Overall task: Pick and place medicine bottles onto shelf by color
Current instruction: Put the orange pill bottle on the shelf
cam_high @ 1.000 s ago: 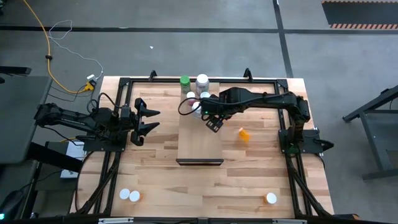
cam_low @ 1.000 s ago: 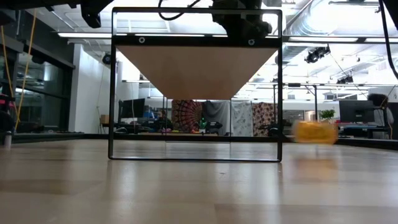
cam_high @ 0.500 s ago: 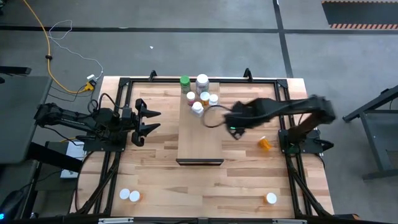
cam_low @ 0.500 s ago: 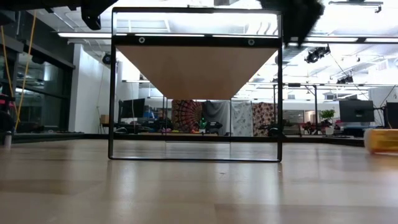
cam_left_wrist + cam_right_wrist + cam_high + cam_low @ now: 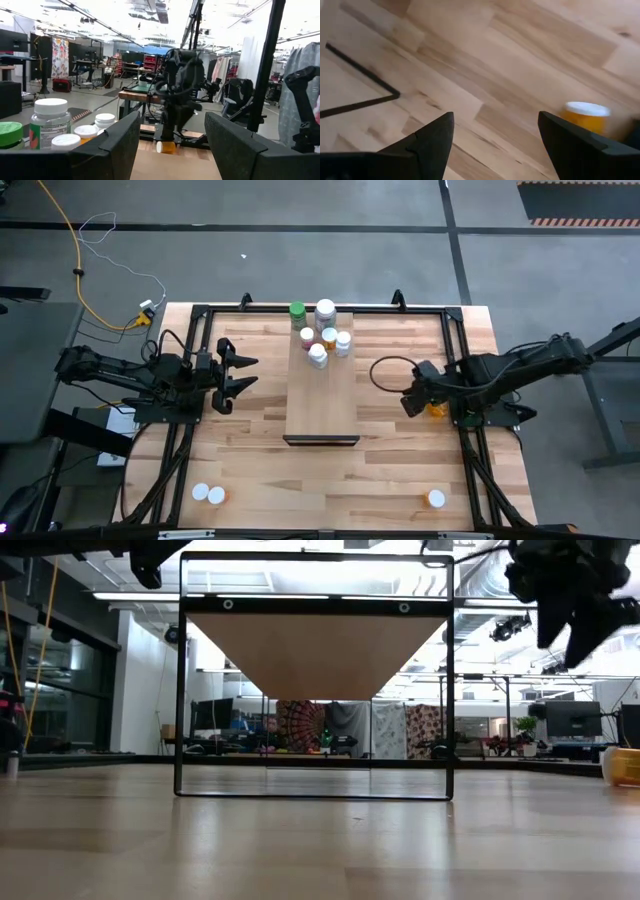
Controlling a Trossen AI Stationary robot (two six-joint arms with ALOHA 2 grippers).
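Right gripper (image 5: 413, 400), fingers spread with nothing between them, hangs above the striped butcher-block tabletop (image 5: 390, 455) just beside a small orange white-capped pill bottle (image 5: 436, 409) lying on its side near the right arm's base (well apart from the shelf). Long pale wood shelf board (image 5: 321, 385) carries a cluster of small white-capped bottles plus one green-capped bottle (image 5: 297, 311) at its far end. More bottles sit at the table's near edge (image 5: 208, 495). Left gripper (image 5: 240, 373) parked left of the shelf, also spread, empty. Risk: a lying cylinder can roll when a finger nudges it, maybe under the arm base or off the edge; a grab across the cap could slip.
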